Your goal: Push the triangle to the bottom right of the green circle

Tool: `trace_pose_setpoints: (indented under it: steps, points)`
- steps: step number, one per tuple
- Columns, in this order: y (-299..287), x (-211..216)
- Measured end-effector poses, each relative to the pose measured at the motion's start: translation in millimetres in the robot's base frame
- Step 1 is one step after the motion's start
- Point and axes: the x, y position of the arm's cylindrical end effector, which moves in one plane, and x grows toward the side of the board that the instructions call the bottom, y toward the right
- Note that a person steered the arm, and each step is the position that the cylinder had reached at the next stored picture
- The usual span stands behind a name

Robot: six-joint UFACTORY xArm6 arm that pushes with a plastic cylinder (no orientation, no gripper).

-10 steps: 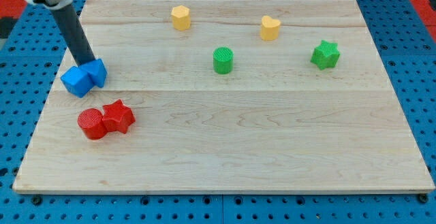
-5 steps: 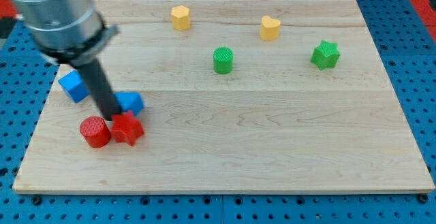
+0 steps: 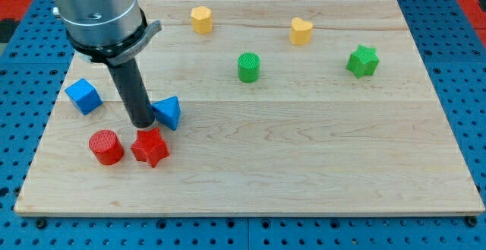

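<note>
Since a moment ago, my tip (image 3: 142, 123) has slid the blue triangle block (image 3: 168, 113) right, away from the blue cube (image 3: 83, 96). I have no jaws, only a rod touching the triangle's left side. It sits well left of and below the green round block (image 3: 248, 67), so more pushing is needed.

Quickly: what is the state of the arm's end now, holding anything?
No claw here: my tip holds nothing; it touches the left side of the blue triangle, just above the red star.

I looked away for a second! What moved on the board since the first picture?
My tip swept toward the view's bottom right, pushing the blue triangle away from the blue cube, which slid slightly left. The red star got nudged down-right, apart from the red cylinder. The green and yellow blocks stayed put.
</note>
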Motion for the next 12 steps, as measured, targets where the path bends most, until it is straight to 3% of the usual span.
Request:
trace_pose_setpoints:
  steps: [2,4,7,9,10,12]
  points:
    - [-1,-11]
    - [91,-11]
    - [265,30]
    - [205,55]
    - [256,85]
    - [266,68]
